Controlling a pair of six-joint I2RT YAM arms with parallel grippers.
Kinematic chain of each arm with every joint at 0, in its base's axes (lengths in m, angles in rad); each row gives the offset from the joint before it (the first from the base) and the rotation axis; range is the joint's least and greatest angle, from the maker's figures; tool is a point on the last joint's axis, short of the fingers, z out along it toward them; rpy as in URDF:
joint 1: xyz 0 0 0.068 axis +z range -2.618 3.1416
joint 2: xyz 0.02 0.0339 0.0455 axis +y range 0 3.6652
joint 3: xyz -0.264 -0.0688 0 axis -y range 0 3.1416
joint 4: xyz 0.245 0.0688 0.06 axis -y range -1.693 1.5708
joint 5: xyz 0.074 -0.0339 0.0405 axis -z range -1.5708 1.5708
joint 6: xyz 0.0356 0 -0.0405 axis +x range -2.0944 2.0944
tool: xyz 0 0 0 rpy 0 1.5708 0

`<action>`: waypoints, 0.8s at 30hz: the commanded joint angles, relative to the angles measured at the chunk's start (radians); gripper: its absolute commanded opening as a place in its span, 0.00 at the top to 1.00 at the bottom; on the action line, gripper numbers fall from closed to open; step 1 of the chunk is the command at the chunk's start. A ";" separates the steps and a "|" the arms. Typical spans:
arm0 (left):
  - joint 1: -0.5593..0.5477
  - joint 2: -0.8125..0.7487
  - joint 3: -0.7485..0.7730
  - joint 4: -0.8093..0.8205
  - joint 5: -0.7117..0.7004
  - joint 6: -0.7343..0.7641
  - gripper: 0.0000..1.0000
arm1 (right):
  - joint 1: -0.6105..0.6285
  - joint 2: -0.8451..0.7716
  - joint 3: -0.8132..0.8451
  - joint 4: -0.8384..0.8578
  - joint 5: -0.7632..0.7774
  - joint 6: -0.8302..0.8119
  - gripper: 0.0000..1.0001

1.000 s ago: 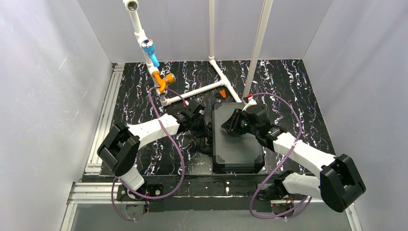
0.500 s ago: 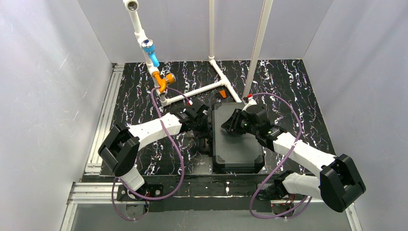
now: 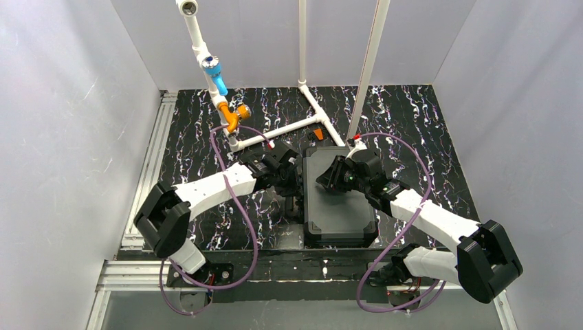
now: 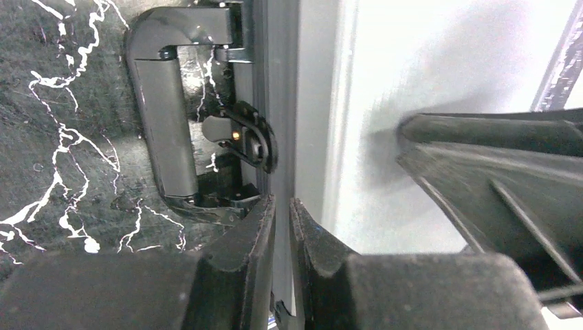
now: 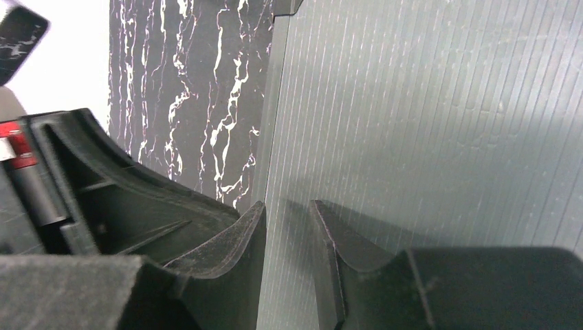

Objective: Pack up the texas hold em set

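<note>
We press our right gripper [image 3: 330, 177], jaws partly open, on the case [image 3: 340, 206] lid, steadying it while our left gripper [image 3: 292, 180], jaws nearly closed and empty, works its latch [image 4: 244, 141].

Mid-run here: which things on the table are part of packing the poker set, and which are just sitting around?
Part of the job:
- black case, lid down
- its carry handle and latch
- left gripper at the case's left edge
- right gripper over the lid

Just lying about:
- white pipe frame
- orange fitting
- blue fitting
</note>
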 commanded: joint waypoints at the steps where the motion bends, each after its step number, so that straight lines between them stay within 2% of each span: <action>1: -0.009 -0.088 -0.006 -0.022 -0.067 0.029 0.87 | 0.005 0.091 -0.104 -0.347 0.055 -0.061 0.61; 5: 0.005 -0.100 -0.017 -0.044 -0.090 0.040 0.91 | 0.005 0.085 -0.099 -0.356 0.057 -0.060 0.61; 8: 0.017 -0.100 -0.025 -0.058 -0.104 0.040 1.00 | 0.005 0.080 -0.099 -0.365 0.061 -0.061 0.61; 24: 0.033 0.032 -0.027 -0.004 -0.089 0.050 1.00 | 0.005 0.082 -0.082 -0.388 0.063 -0.064 0.61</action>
